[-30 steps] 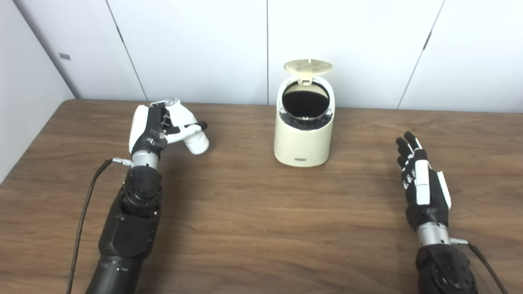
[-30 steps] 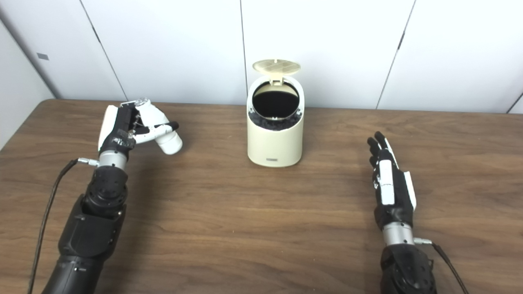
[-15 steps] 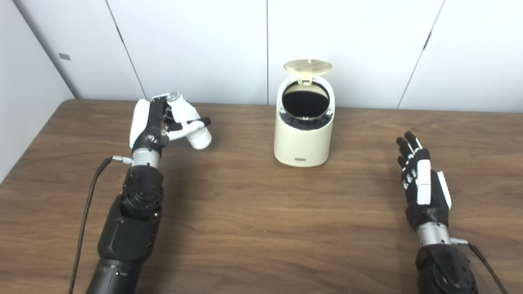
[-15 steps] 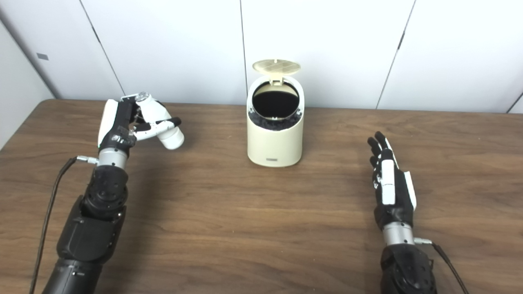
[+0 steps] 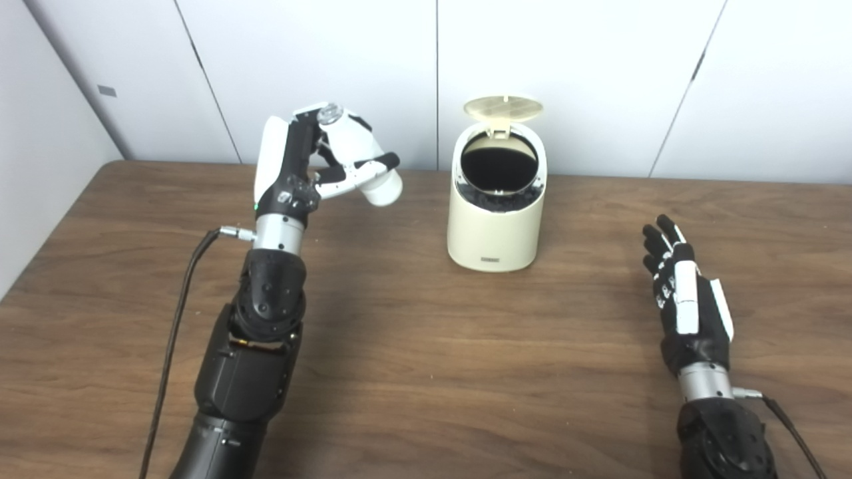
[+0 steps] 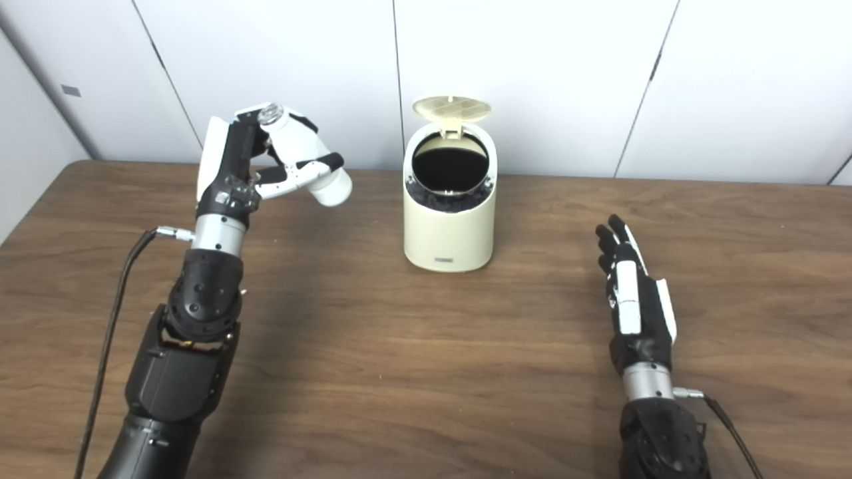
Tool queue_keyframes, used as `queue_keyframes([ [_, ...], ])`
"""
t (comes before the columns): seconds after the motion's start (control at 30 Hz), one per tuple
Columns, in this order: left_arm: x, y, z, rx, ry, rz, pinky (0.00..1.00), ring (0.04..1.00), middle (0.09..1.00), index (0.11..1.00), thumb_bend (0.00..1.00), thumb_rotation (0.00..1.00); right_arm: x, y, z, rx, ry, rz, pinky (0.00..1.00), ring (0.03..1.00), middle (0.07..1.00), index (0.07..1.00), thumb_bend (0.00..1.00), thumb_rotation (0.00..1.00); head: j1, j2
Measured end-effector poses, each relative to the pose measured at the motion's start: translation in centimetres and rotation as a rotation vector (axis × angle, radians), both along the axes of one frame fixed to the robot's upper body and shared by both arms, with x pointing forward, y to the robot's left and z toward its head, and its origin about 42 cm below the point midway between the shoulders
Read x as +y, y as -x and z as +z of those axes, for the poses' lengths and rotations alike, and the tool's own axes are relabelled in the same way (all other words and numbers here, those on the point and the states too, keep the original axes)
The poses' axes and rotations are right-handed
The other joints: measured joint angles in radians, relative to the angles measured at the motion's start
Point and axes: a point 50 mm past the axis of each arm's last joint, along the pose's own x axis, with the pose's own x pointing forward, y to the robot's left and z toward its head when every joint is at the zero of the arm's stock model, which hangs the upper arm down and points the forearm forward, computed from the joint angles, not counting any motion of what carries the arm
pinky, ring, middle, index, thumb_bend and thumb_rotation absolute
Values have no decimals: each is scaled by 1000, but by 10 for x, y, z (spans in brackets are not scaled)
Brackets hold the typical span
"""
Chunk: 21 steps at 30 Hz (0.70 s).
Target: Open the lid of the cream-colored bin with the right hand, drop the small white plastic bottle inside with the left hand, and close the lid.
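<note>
Bottle [image 5: 363,163], gripped in my left robot hand [image 5: 303,169], tilts base-first toward the open bin [image 5: 496,219] on its right; my right robot hand [image 5: 685,303] rests open.

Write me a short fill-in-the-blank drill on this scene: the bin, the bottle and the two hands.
1. The lid of the cream-colored bin is ____.
2. The small white plastic bottle is held in the ____ hand.
3. The right hand holds ____.
4. The bottle is to the ____ of the bin in the picture, raised off the table.

Missing words: open; left; nothing; left
</note>
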Motion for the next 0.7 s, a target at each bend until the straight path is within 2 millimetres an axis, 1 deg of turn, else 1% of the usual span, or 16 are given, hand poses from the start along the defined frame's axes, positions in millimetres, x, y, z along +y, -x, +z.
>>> queue_keyframes([
  [0.13, -8, 2, 4, -37, -49, -9, 331, 445, 517, 489, 474, 0, 1, 0, 0, 0, 2, 2, 945, 940, 906, 936, 578, 959, -2, -5],
  [0.27, -16, 1, 11, -67, -52, -16, 307, 445, 532, 495, 471, 0, 0, 0, 0, 1, 3, -2, 933, 939, 905, 931, 588, 950, -6, -9],
  [0.33, -22, 0, 15, -83, -56, -16, 314, 448, 529, 490, 473, 0, 0, 0, 0, 1, 9, -4, 921, 935, 900, 929, 580, 948, -11, -17],
  [0.43, -31, -1, 23, -105, -47, -30, 335, 448, 517, 483, 475, 0, 1, 0, 0, 1, 9, -3, 929, 939, 903, 932, 583, 935, -14, -21],
  [0.53, -39, -3, 28, -119, -37, -43, 311, 445, 531, 493, 472, 0, 2, 0, 0, 1, 0, 1, 932, 944, 906, 937, 550, 949, -18, -28],
  [0.7, -49, -3, 31, -137, -36, -65, 333, 434, 503, 494, 475, 0, 3, 0, -1, 3, 4, 4, 922, 941, 905, 935, 545, 966, -25, -37],
])
